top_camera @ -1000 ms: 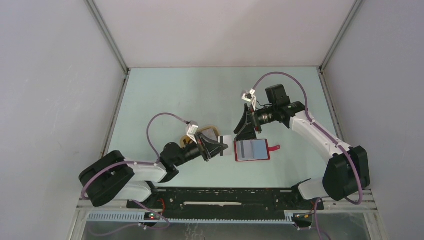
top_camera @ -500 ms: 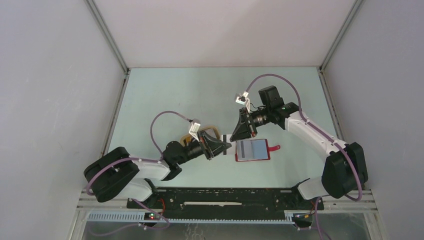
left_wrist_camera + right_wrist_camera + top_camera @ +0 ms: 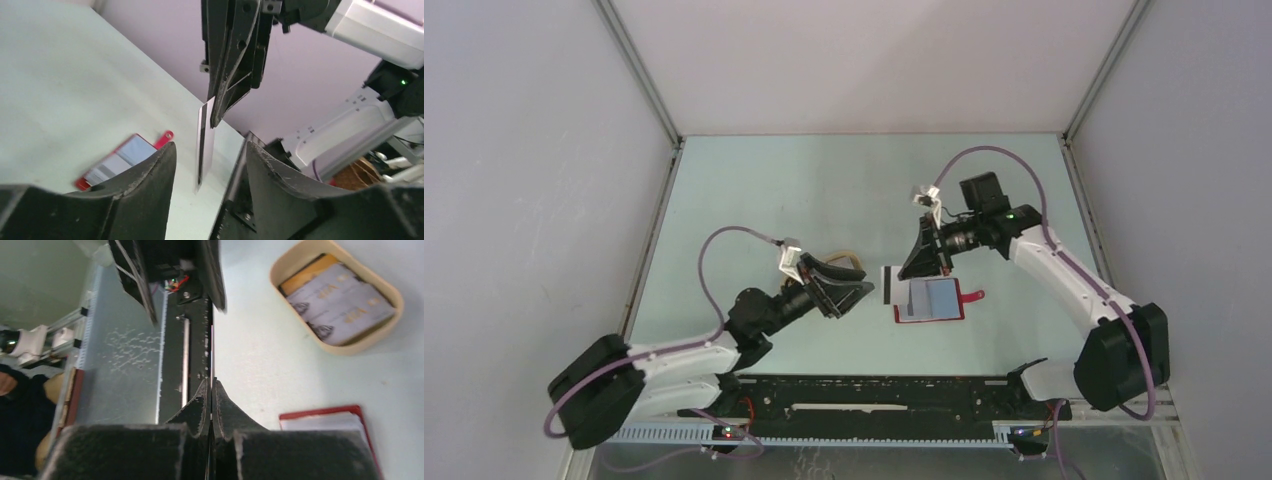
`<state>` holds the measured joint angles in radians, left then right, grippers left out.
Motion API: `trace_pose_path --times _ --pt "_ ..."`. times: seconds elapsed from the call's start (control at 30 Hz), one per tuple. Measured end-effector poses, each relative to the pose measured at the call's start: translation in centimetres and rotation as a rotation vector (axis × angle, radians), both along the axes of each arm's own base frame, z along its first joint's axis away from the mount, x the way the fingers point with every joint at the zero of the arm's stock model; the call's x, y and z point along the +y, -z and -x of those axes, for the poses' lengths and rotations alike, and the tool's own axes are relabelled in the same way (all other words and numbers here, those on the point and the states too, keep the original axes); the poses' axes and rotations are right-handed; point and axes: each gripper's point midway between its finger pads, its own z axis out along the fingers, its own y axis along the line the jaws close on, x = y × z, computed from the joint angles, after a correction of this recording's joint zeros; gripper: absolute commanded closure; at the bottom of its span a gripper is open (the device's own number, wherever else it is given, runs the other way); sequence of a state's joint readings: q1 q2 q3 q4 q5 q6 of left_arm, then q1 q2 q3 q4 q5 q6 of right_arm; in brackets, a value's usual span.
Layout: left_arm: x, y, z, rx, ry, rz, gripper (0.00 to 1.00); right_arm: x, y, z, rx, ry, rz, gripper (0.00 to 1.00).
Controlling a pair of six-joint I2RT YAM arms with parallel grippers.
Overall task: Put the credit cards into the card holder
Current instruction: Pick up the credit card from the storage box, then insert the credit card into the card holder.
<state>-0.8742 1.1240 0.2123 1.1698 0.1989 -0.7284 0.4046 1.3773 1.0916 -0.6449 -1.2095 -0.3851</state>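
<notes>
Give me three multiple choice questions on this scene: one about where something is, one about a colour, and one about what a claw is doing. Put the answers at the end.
1. Where is the red wallet?
A) propped against a wall
B) held in the air
C) lying open on the table

2. What colour is the oval tray?
A) beige
B) blue
C) black

3. What is the right claw doing?
A) standing wide open
B) shut on a card
C) shut on the wallet

Answers:
1 C, it lies flat with its pockets showing.
2 A, the right wrist view shows its beige rim.
3 B, its tips pinch the card's top edge in the air.
</notes>
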Motion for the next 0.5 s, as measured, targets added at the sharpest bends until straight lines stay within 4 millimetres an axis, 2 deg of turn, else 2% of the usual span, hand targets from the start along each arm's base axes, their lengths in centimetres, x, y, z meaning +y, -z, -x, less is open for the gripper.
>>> trace_pose_path --times 0.1,0.23,0.4,0.5 --pt "1.7 -1.4 -0.2 -0.053 -0.077 -0.017 0.21 -1.9 -0.6 -1.0 -0.056 0.062 0.003 1.00" --pt "4.1 -2.0 -0.7 -0.091 -0.189 -0.067 0.01 -4.1 -0.1 -2.5 -0.048 0.140 0.022 1.00" --pt "5.6 -0.6 -1.6 -0.076 -0.278 -0.141 0.00 -5.9 1.8 -3.5 0.025 0.207 0.064 1.00" --pt "5.6 1.2 -2.1 -0.042 -0.296 -0.202 0.00 -6.8 3.3 -3.5 0.070 0.250 0.099 1.00"
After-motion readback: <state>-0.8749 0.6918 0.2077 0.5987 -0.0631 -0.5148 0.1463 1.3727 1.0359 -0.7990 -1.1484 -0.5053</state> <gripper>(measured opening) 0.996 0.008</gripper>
